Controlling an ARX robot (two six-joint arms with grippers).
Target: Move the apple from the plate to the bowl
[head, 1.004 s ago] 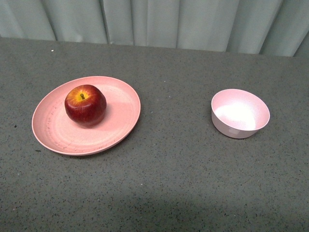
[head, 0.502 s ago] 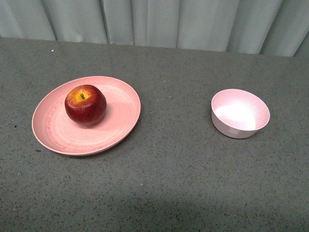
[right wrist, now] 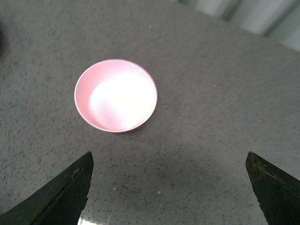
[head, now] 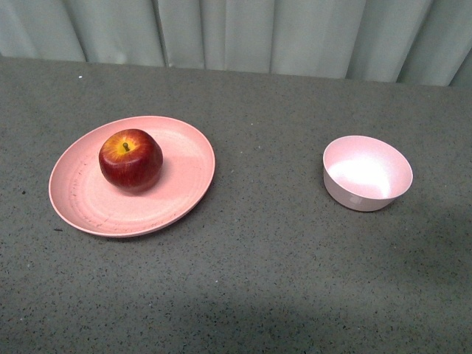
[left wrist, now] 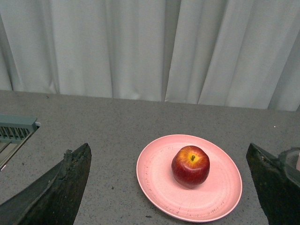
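Note:
A dark red apple [head: 130,159] with a yellow-orange patch round its stem rests on the wide salmon-pink plate [head: 184,188] at the left of the front view. The small pale pink bowl [head: 366,173] stands empty to the right, well apart from the plate. Neither arm shows in the front view. My left gripper [left wrist: 168,154] is open, its dark fingers spread wide with the apple [left wrist: 191,166] and plate [left wrist: 225,197] ahead between them. My right gripper [right wrist: 169,157] is open too, above bare table, with the bowl [right wrist: 116,95] ahead of it.
A grey speckled tabletop [head: 265,258] carries everything. Pale curtains [head: 236,33] hang behind its far edge. A grey vented fixture [left wrist: 16,129] shows at the table's side in the left wrist view.

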